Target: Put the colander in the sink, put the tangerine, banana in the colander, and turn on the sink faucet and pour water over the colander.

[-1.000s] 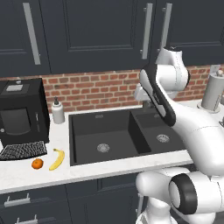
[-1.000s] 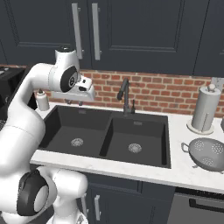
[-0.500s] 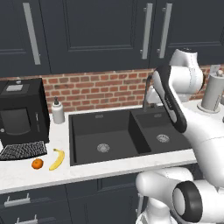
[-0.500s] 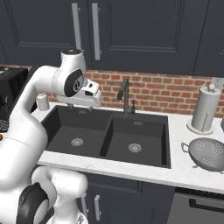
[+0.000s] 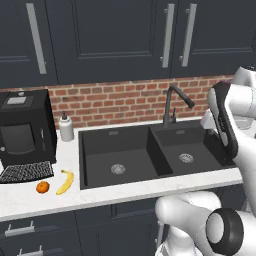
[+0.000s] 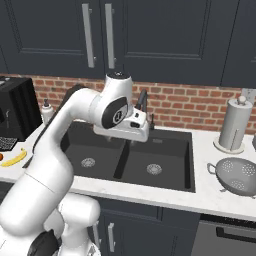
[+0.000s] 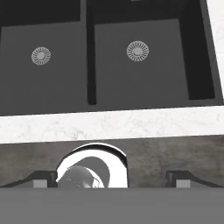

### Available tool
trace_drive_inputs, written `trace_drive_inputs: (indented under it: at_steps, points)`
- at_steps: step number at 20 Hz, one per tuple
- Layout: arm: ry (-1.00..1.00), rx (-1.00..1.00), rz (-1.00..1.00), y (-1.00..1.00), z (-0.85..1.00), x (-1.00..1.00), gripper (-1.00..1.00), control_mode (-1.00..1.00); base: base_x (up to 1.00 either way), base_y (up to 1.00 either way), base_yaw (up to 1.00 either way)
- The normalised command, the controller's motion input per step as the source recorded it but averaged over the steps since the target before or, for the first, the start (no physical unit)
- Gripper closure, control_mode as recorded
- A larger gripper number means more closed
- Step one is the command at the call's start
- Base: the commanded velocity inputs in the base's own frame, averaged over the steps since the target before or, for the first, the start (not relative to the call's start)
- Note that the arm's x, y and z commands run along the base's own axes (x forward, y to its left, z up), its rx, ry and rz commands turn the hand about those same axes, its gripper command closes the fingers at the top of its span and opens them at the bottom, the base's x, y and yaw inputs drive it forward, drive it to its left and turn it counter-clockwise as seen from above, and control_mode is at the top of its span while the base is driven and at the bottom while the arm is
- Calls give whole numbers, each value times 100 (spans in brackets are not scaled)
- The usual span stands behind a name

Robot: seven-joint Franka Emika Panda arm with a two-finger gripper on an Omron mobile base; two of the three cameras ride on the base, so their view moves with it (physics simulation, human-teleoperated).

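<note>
**Count of things at the sink**

One sink (image 5: 131, 150) with two basins and two round drains, one per basin. One faucet (image 5: 173, 104). One colander (image 6: 238, 175) on the counter to the right. One banana (image 5: 65, 182) and one tangerine (image 5: 42, 187), side by side on the left counter. One soap bottle (image 5: 66, 127). One black coffee machine (image 5: 22, 131). One paper towel roll (image 6: 234, 124) on its stand. Upper cabinets show three long handles in the left base view and two in the right base view. One robot arm (image 6: 75, 125).
</note>
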Motion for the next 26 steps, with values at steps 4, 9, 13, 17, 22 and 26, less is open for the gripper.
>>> trace_drive_inputs:
  at_steps: [4,9,13,17,22,26]
  points:
    - [2,-5,-1,-100,-43,0,-100,-100,0,0,0]
    - [3,-15,-5,-96,-37,5,-100,-100,0,0,0]
    - [4,-12,-5,-100,-35,8,-100,-100,0,0,0]
    - [8,-6,-3,-100,-22,0,-100,-100,0,0,0]
    - [5,-1,0,-74,-17,-2,-100,-100,0,0,0]
    - [0,0,0,-31,-10,0,-100,-100,0,0,0]
